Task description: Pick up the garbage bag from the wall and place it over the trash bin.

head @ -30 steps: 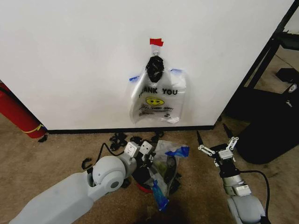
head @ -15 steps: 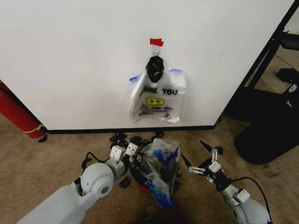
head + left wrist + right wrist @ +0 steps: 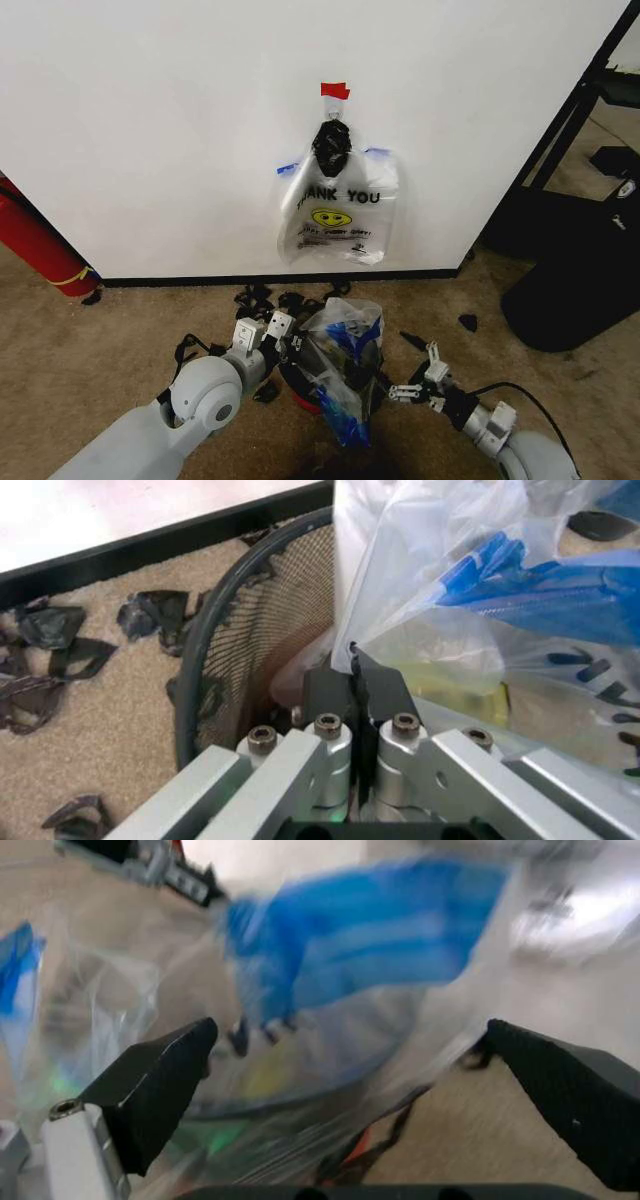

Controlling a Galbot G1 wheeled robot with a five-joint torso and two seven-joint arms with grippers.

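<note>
1. Two grippers work low over the carpet in front of the wall, one on each side of the trash bin.
2. Clamped between the closed fingers of the left gripper is a fold of the garbage bag, held just inside the bin's black mesh rim.
3. Standing crumpled over the bin, the bag has one blue part near the top, another at its bottom end, and a yellow patch showing through the film; no print on it can be read.
4. On the bin's other side, the right gripper has its fingers spread wide, with the bag's blue and clear plastic lying between them in the right wrist view; whether they touch it cannot be told.
5. Higher on the wall, a bunch of like bags hangs under a black knot and red tape, printed "THANK YOU" above a yellow smiley; the smaller lines below are too small to read.
6. Black scraps lie along the wall's black bottom strip.
</note>
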